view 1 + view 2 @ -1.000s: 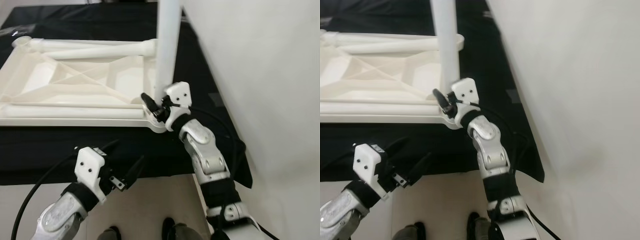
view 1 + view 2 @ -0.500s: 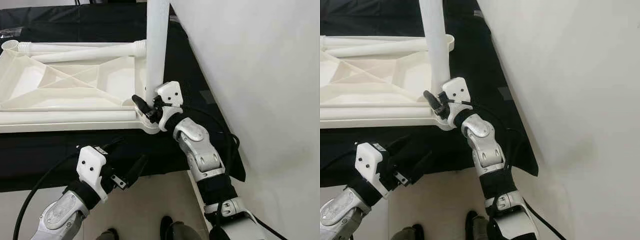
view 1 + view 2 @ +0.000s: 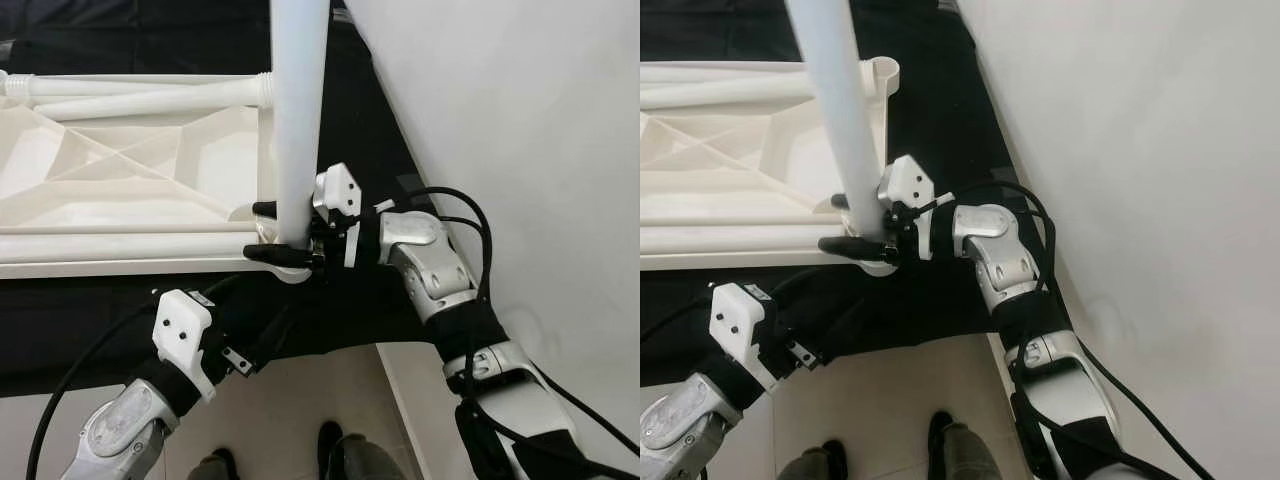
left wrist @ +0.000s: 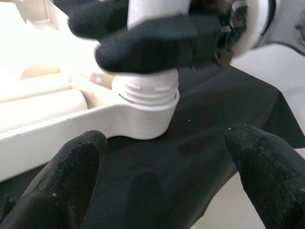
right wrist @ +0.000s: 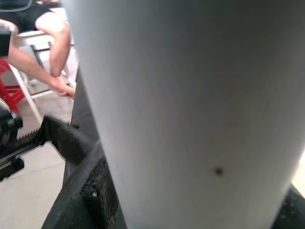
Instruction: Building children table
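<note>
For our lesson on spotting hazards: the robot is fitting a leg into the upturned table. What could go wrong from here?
1. The right gripper holds the tall leg only near its base, so it may tilt and bind in the socket.
2. The tabletop sits near the cloth's edge; twisting might shift it, and the left gripper isn't bracing it.

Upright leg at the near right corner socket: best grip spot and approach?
Grip the upright leg low on its smooth round shaft, just above the threaded socket, coming in sideways from the right. The right claw is shut on it there. Fingers straddling the cylinder suit twisting it in.
</note>
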Available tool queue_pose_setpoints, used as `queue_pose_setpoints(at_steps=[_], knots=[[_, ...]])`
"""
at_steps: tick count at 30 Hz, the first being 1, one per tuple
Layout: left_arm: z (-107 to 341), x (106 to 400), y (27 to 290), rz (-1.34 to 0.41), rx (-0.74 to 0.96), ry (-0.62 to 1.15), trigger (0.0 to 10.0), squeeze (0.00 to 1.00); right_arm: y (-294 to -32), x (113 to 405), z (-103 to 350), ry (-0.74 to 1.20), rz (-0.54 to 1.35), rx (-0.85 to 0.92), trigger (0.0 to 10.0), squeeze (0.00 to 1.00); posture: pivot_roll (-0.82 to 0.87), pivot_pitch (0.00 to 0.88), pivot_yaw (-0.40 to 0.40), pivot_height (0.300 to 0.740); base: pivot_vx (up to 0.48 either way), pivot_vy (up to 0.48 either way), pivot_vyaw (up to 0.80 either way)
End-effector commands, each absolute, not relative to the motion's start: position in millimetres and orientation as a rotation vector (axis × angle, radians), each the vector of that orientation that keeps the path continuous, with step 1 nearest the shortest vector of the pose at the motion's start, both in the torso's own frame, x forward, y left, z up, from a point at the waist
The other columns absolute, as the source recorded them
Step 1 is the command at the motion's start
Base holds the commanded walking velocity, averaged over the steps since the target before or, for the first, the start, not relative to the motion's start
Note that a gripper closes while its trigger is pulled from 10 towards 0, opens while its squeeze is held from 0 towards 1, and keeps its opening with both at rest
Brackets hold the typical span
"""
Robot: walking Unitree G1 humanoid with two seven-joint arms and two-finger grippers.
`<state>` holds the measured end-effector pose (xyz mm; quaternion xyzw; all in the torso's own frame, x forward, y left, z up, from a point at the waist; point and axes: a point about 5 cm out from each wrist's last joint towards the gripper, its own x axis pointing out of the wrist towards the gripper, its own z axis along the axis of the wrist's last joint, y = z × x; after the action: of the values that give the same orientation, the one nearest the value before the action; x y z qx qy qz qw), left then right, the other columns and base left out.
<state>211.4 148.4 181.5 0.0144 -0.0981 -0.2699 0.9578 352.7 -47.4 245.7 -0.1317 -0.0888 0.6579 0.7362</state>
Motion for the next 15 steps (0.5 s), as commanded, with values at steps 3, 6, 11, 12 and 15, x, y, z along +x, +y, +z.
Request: queue_pose_setpoints(at_steps=[3, 6, 11, 12, 15], knots=[[178.0, 205.7, 150.0, -0.539, 0.038, -0.177, 10.0, 0.0, -40.9, 355.6, 247.7, -0.181, 1.501, -0.282, 10.0, 0.0, 0.14, 0.322, -0.116, 0.74, 0.0, 0.0, 0.0], [178.1, 204.6, 150.1, -0.541, 0.037, -0.175, 10.0, 0.0, -40.1, 357.4, 249.1, -0.178, 1.527, -0.271, 0.0, 0.0, 0.14, 0.326, -0.116, 0.74, 0.0, 0.0, 0.0], [177.9, 202.9, 150.2, -0.543, 0.035, -0.17, 10.0, 0.0, -42.2, 358.8, 248.2, -0.166, 1.592, -0.265, 0.0, 0.0, 0.14, 0.33, -0.116, 0.74, 0.0, 0.0, 0.0], [177.9, 202.9, 150.2, -0.543, 0.035, -0.17, 10.0, 0.0, -42.2, 358.8, 248.2, -0.166, 1.592, -0.265, 0.0, 0.0, 0.14, 0.33, -0.116, 0.74, 0.0, 0.0, 0.0], [177.7, 202.4, 150.2, -0.544, 0.035, -0.168, 10.0, 0.0, -43.2, 360.9, 247.2, -0.158, 1.594, -0.266, 0.0, 0.0, 0.14, 0.33, -0.116, 0.74, 0.0, 0.0, 0.0]])
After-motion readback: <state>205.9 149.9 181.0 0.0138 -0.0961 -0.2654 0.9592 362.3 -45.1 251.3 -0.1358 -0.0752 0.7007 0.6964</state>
